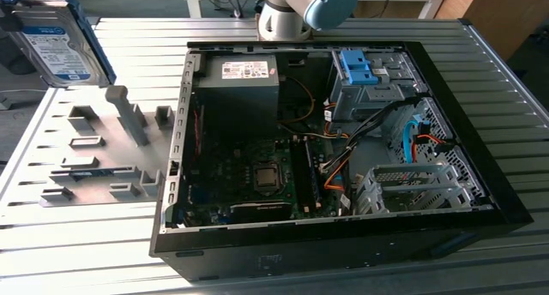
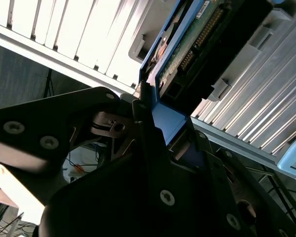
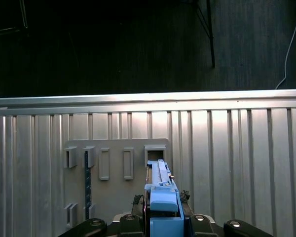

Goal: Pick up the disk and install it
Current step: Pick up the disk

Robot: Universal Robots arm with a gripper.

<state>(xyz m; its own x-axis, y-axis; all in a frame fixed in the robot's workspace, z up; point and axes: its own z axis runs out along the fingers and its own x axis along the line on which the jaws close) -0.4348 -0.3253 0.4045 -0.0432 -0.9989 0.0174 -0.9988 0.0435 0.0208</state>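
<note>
- Silver, blue-framed disk [image 1: 58,47] hangs at the exterior view's upper left, above the grey plate [image 1: 86,153].
- Tool [image 2: 167,123] is clamped on the disk's blue frame in the second wrist view.

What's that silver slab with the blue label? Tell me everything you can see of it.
The disk is a flat silver slab with a white-and-blue label, a green circuit board on its other face and a blue plastic frame. It hangs nearly upright above the grey holder tray, its frame clamped in the hand.
</note>
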